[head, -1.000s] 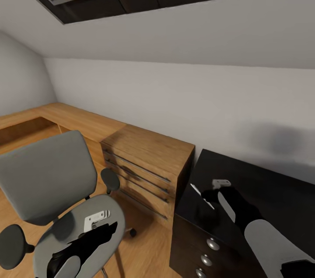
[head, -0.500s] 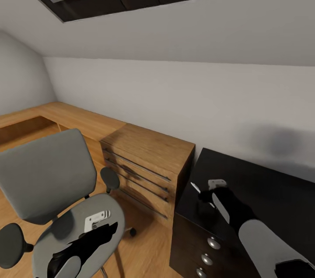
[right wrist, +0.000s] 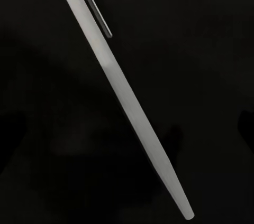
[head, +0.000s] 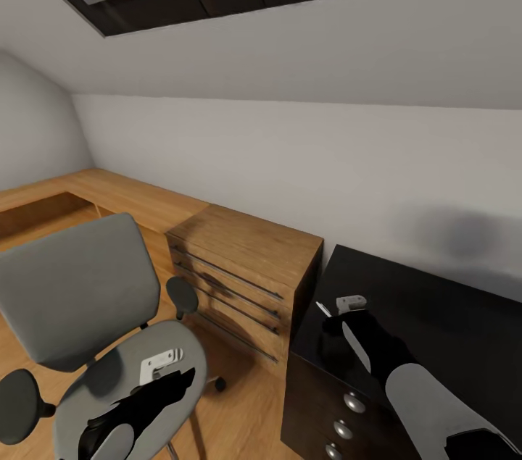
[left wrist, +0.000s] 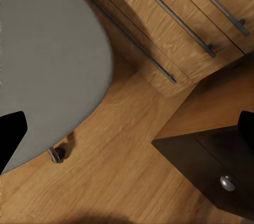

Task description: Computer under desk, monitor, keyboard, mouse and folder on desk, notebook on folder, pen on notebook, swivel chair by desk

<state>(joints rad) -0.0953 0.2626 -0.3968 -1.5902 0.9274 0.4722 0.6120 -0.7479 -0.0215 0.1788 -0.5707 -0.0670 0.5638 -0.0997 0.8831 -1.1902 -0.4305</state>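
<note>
The white pen (right wrist: 124,100) lies flat on the black desk top (head: 435,308). My right gripper (head: 336,322) hovers low over it, open, one dark fingertip (right wrist: 11,131) on each side and neither touching it. From the head view just the pen's tip (head: 323,308) pokes out past the gripper. The swivel chair (head: 80,286) stands at the left, its grey seat (left wrist: 47,49) bare. Above that seat my left gripper (head: 172,378) hangs open and empty. The folder, notebook, keyboard, mouse, monitor and computer are out of view.
A light wooden dresser (head: 243,279) with bar handles stands between the chair and the desk. Dark desk drawers with round silver knobs (head: 353,403) face the wooden floor (left wrist: 132,145). A sloped white wall and a skylight rise behind. A low wooden ledge (head: 109,192) runs along the left.
My right gripper has slid left and farther along the desk over the pen, now covering most of it. The left arm and the chair have not moved.
</note>
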